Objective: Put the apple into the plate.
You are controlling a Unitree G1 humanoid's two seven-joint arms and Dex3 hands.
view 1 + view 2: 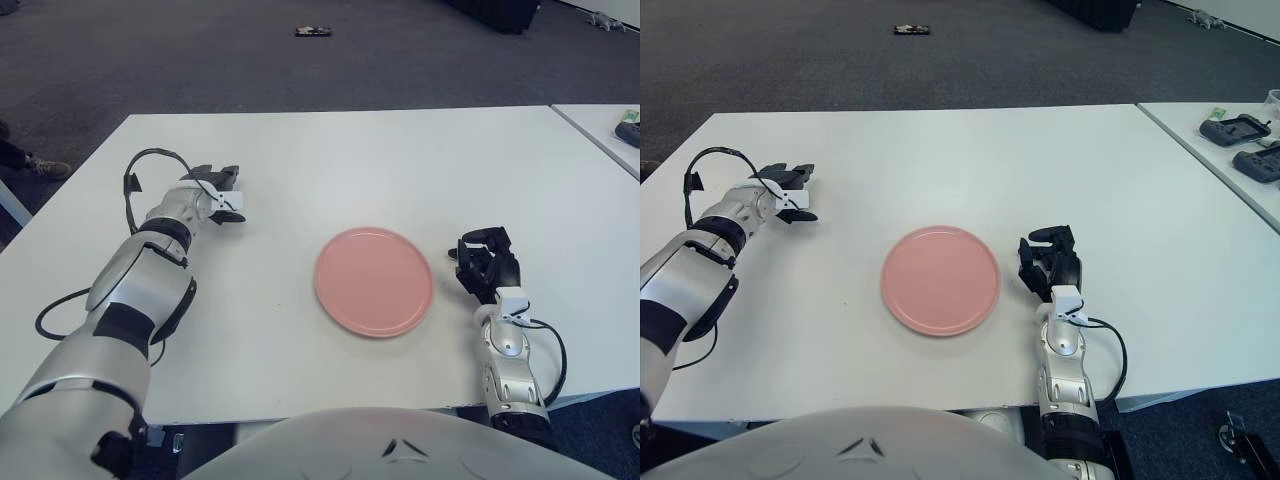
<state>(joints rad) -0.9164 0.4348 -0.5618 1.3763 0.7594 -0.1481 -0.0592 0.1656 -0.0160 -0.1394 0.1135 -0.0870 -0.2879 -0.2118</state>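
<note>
Pink plate [374,281] sits bare mid-table, nothing on it. No apple visible in either view. Left hand [222,195] out over the white table [330,160], well left of the plate, fingers loosely spread, holding nothing. Right hand [487,266] just right of the plate, fingers curled in, empty. Dark controllers [1238,130] on the neighbouring table at far right.

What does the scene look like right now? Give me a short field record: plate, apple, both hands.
plate: pink plate, nothing on it, middle of the white table
apple: none visible in either view
left hand: out over the table, left of the plate and apart from it, holding nothing
right hand: just right of the plate, fingers curled, holding nothing
task state: apple not in the plate
</note>
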